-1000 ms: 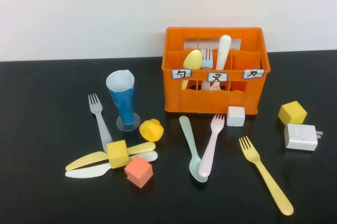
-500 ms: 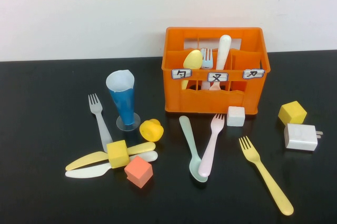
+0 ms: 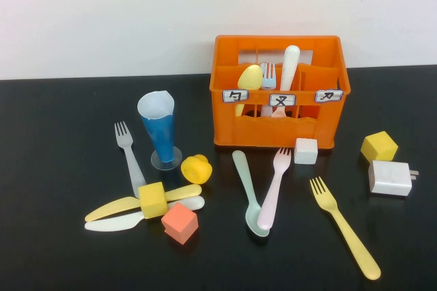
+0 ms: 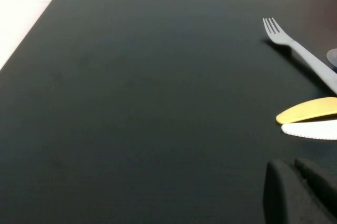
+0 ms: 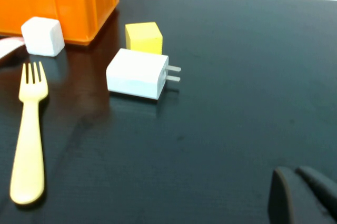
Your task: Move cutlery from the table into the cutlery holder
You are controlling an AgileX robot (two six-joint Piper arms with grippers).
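The orange cutlery holder (image 3: 280,110) stands at the back of the black table, with a yellow spoon (image 3: 250,77), a pale fork (image 3: 268,74) and a white handle (image 3: 290,65) inside. On the table lie a grey fork (image 3: 128,156), a yellow knife (image 3: 109,208), a white knife (image 3: 113,223), a mint spoon (image 3: 247,192), a pink fork (image 3: 275,187) and a yellow fork (image 3: 345,226). Neither arm shows in the high view. My left gripper (image 4: 291,165) is shut and empty near the knife tips (image 4: 305,113). My right gripper (image 5: 294,171) is shut and empty.
A blue cone cup (image 3: 159,130) stands left of the holder. Foam pieces lie about: a yellow cube (image 3: 152,199) on the knives, an orange cube (image 3: 180,223), a yellow round piece (image 3: 196,168), a white cube (image 3: 306,150), a yellow cube (image 3: 379,146). A white charger (image 3: 390,177) lies at the right.
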